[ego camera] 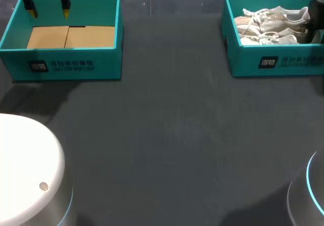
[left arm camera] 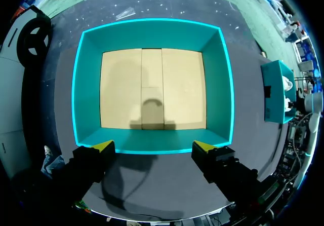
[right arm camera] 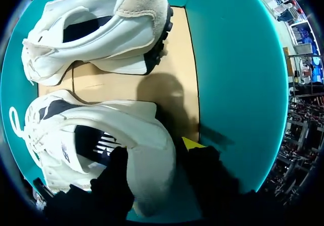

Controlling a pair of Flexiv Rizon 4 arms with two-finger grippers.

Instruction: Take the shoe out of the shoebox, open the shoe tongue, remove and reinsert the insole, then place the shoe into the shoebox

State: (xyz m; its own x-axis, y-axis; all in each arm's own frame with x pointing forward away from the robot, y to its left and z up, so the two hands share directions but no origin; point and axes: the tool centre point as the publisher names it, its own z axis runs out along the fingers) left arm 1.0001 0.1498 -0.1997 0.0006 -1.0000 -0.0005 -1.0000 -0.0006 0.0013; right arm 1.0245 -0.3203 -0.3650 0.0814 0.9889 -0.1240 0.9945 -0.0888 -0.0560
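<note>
From above, I can only see the dark end of the right arm [ego camera: 317,8] dipping into the teal cardboard shoebox on the right [ego camera: 283,64]. That arm's own camera shows a lot more. The right claw [right arm camera: 154,152] is down on the nearer white lace-up shoe [right arm camera: 101,119]. One black finger is inside the shoe's opening and the yellow-tipped one is outside the heel, and both press on it. The shoe lies on the tan box floor beside a second white shoe [right arm camera: 101,13].

The left claw [ego camera: 49,10] hangs over one edge of the other teal cardboard shoebox [ego camera: 106,64]. From its own camera, its fingers stand wide apart and hold nothing.

The two boxes sit well apart at the back of the flat dark grey table [ego camera: 167,135]. Each box has a small black mark and some print on its front wall. The held shoe has a dark striped mark on its side.
</note>
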